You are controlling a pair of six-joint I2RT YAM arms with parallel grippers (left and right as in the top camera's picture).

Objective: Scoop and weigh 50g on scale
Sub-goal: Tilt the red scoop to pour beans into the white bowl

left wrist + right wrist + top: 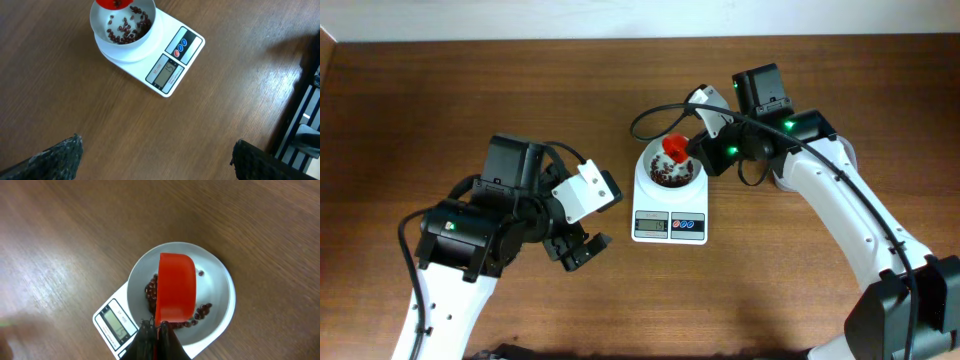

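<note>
Wooden table [470,90] seen from above, with two robot arms reaching in. Near the middle we see a small white scale [669,226], its grey display [166,72] and its blue and red buttons [180,46] on the edge facing the arms' bases. A round white bowl [220,275] sits on top of the scale. Small dark red-brown beans [202,311] lie loose across the bottom of the bowl, thickest toward the side nearest the display. The digits on the display read 15.

The right gripper [694,148] reaches in from the right, its jaws pinched tight on the near end of a red scoop [175,292]. The scoop hangs over the bowl, and in the right wrist view it covers the bowl's middle. We cannot tell whether it touches the beans.

The left gripper [578,250] sits to the left of the scale, apart from it, above bare wood. Its jaws stand wide apart and hold nothing; in the left wrist view its dark fingers [55,160] show only at the two bottom corners.

A black cable [655,112] loops over the table behind the bowl.
</note>
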